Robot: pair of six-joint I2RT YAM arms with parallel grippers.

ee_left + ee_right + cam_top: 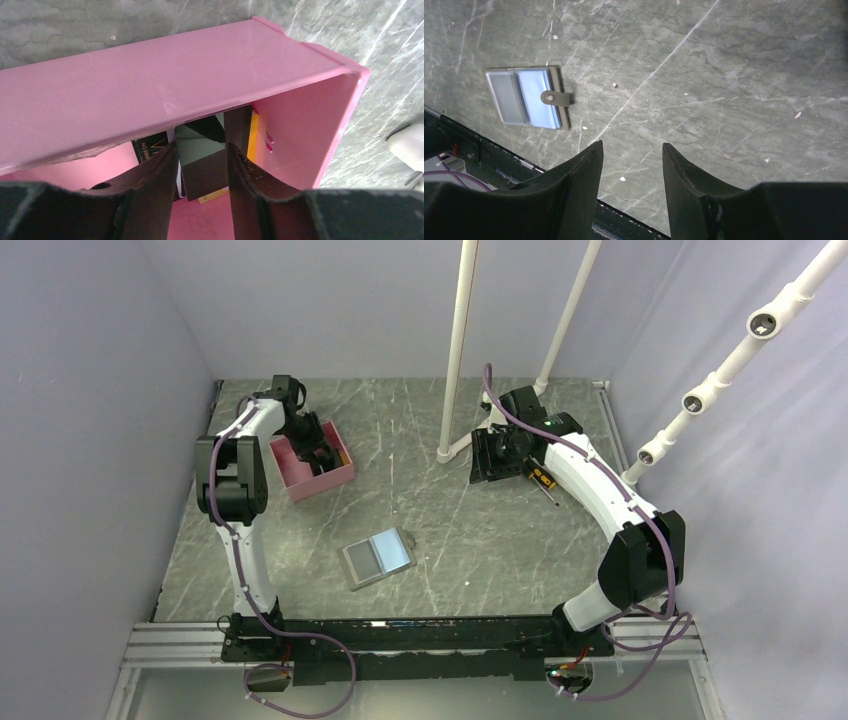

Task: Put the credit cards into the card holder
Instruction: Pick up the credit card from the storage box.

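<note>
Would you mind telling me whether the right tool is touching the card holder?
Apart. The right wrist view shows bare table between the right tool and the card holder.

The setting is a robotics lab test cell, not a lived-in room. Plain lavender walls (90, 440) box in a scratched grey marbled tabletop (430, 510) along its left, far and right edges. Two white-and-black robot arms, the left arm (235, 490) and the right arm (600, 490), are bolted to an aluminium rail (170, 645) at the near edge, with purple cables (486, 385) running along them. White pipe frames (458, 350) with fittings rise near the far edge and the far right corner.
</note>
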